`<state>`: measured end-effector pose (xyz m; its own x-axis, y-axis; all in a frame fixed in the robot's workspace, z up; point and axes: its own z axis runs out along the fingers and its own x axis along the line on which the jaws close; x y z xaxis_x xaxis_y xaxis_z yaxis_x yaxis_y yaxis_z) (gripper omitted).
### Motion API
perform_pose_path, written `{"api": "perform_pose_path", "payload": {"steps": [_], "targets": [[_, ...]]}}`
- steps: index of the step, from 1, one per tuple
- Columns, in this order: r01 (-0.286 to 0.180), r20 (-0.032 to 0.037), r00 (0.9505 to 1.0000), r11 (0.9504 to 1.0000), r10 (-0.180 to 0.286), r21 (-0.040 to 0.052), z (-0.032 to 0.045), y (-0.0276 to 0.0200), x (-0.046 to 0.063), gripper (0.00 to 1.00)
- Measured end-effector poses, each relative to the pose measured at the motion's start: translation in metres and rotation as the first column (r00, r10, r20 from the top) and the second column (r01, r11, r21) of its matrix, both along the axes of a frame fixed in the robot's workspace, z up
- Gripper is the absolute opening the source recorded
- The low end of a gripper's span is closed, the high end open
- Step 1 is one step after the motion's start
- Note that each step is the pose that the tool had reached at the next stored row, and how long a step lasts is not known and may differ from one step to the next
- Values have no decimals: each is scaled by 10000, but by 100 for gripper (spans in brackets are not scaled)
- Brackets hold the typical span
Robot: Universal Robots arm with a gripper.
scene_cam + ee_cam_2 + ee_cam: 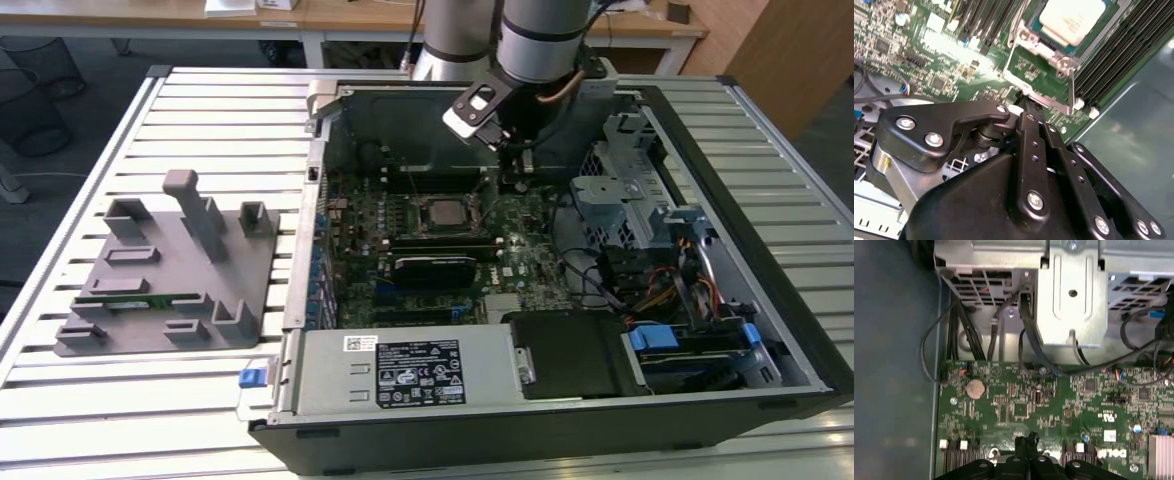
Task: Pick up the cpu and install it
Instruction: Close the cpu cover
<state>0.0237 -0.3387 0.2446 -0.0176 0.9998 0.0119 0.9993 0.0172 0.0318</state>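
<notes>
Grey tubular arm (541,30), black pincer (1023,105) with silver screws (1035,200).

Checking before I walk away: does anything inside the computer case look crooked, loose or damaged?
Nothing stands out. The chip sits in its socket, and the shut pincer hangs above the board, holding nothing.

cpu (1072,19) cut off at picture edge, arm (541,30) cropped
</notes>
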Motion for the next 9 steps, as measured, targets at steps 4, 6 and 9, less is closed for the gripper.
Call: {"api": "perform_pose_path", "payload": {"steps": [4,6,9], "targets": [[0,-1,10000,10000,0,-3,-11,0,-73,11],[0,-1,10000,10000,0,-3,-17,0,-110,11],[0,0,10000,10000,0,-2,-25,0,-160,11]]}}
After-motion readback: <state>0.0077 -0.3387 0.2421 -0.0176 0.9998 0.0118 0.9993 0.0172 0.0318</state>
